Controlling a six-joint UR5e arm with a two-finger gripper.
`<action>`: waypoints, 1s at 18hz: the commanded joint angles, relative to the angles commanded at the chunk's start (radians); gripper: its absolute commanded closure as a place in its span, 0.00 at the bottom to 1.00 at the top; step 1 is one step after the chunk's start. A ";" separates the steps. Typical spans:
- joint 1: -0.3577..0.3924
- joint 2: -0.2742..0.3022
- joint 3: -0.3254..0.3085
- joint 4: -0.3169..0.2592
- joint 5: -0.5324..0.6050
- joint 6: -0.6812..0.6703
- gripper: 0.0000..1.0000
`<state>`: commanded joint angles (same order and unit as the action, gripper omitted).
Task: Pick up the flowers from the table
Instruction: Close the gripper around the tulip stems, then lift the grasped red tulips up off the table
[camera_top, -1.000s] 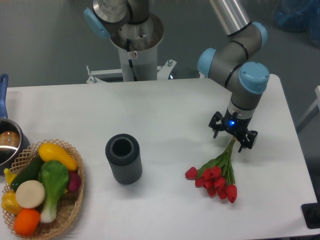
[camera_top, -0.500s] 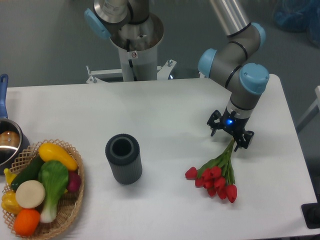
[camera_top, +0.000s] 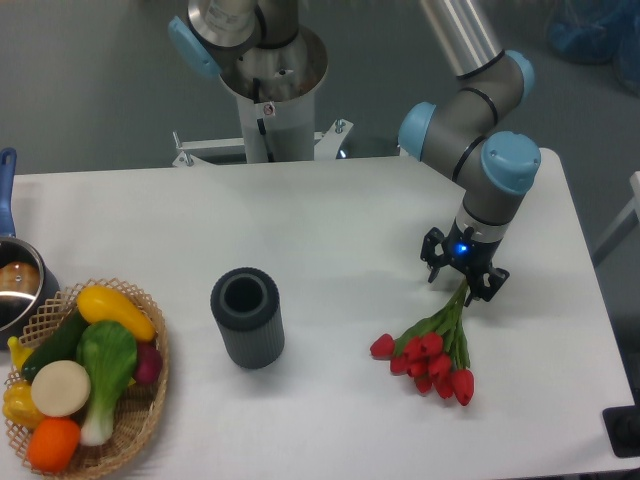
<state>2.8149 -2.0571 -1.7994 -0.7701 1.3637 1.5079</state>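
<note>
The flowers (camera_top: 432, 352) lie on the table (camera_top: 330, 230), stems pointing up toward the gripper (camera_top: 462, 282). The stem ends sit between its two spread fingers, not yet pinched.

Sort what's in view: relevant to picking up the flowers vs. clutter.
Relevant: flowers, table, hand at the stem ends.
Clutter: dark ribbed cylinder, wicker basket of toy vegetables, pot at the left edge.
</note>
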 joint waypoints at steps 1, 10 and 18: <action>0.000 -0.002 0.002 0.000 0.000 0.000 0.63; 0.002 0.002 0.026 0.000 -0.008 -0.023 0.94; 0.003 0.026 0.094 -0.002 -0.188 -0.063 0.98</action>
<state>2.8179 -2.0310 -1.7059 -0.7716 1.1753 1.4451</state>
